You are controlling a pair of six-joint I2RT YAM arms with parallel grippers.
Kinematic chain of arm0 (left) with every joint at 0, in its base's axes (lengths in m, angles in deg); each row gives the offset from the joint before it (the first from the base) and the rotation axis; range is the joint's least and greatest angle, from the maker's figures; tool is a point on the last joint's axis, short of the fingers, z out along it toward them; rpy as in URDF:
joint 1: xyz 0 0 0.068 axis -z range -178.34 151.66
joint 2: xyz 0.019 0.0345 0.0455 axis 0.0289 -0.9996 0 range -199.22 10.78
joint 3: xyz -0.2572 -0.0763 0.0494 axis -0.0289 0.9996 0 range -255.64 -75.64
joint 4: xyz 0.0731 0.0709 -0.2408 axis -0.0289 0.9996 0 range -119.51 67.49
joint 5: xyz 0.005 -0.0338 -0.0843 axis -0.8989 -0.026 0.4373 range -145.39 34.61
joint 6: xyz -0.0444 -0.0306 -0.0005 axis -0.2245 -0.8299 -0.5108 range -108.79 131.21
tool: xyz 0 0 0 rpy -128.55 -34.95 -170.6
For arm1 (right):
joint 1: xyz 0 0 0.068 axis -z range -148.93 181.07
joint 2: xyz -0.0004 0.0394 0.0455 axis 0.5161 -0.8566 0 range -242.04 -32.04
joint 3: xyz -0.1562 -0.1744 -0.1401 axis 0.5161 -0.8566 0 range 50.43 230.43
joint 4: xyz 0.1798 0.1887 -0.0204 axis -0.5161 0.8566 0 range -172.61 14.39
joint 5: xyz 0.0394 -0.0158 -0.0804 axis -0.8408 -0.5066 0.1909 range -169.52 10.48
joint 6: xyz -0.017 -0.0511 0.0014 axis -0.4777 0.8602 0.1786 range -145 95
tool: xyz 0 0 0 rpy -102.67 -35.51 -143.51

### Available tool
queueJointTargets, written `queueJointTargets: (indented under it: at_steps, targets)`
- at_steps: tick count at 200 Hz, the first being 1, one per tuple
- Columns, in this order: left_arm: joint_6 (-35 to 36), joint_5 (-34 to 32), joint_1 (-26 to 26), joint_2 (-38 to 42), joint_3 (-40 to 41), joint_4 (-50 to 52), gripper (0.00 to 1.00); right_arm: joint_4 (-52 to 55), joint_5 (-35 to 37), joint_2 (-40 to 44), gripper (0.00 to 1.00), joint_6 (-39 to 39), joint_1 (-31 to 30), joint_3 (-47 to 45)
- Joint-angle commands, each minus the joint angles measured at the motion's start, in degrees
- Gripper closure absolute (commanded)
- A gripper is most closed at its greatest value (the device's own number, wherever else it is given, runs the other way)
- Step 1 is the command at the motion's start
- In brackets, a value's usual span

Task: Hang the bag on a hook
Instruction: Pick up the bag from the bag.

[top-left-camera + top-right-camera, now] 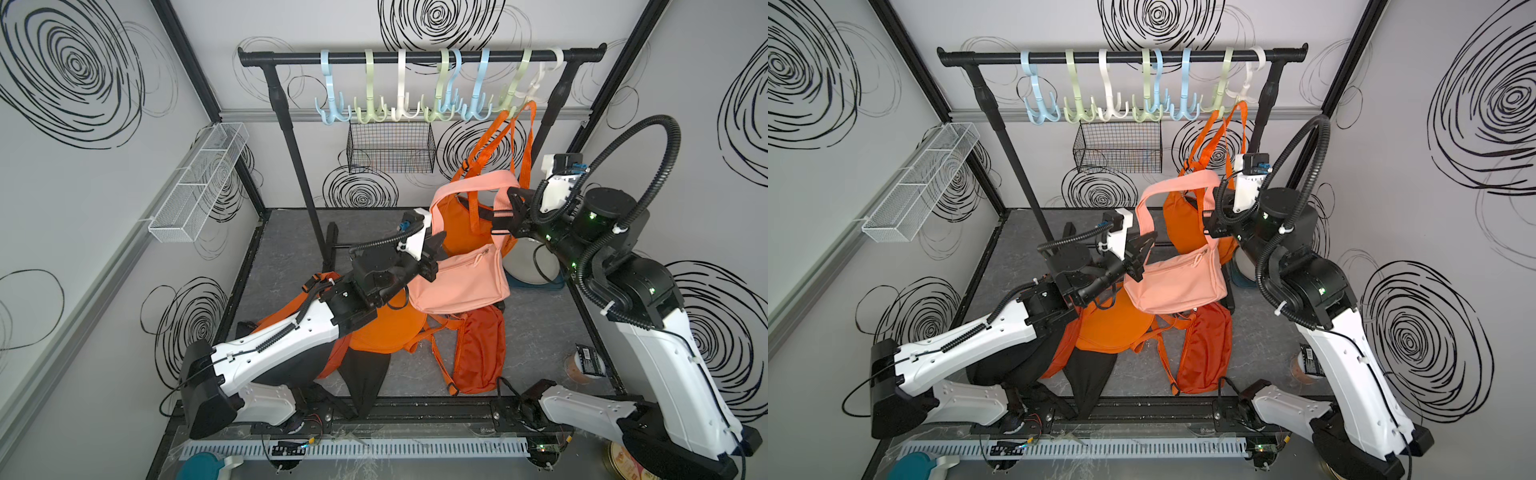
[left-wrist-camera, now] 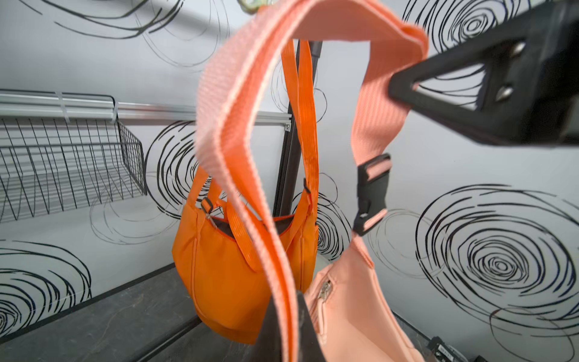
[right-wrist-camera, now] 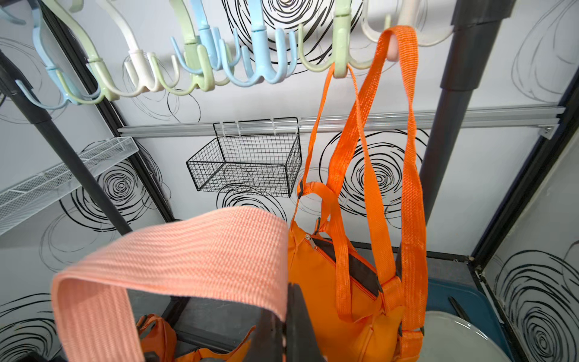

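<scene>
Webbing strap (image 1: 486,180) is the place to hold: left gripper (image 1: 434,249) and right gripper (image 1: 505,214) are both clamped tight on it, with the peach bag (image 1: 461,284) hanging between and below them. It is likely light, soft and prone to swing. Above and beyond the right gripper are the hooks (image 1: 440,110). Farther off, the black wire basket (image 1: 390,145) and white mesh basket (image 1: 195,195) look empty.

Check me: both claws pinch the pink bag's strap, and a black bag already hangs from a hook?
One slip: the hanging bag is orange, not black, as the right wrist view shows. The left gripper and right gripper do pinch the pink strap.
</scene>
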Motion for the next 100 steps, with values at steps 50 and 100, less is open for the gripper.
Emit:
queueJointTargets:
  at_steps: [50, 100]
  targets:
    - [-1.47, 7.2, -4.05, -18.55, -37.1, 20.5, 1.0, -2.87, -11.35, -15.32, 1.0, 0.87, 3.58, 23.62]
    - [-1.67, 11.23, -5.31, -30.67, -56.74, 28.34, 1.0, -1.89, -18.15, -23.91, 1.0, -1.37, 10.34, 36.35]
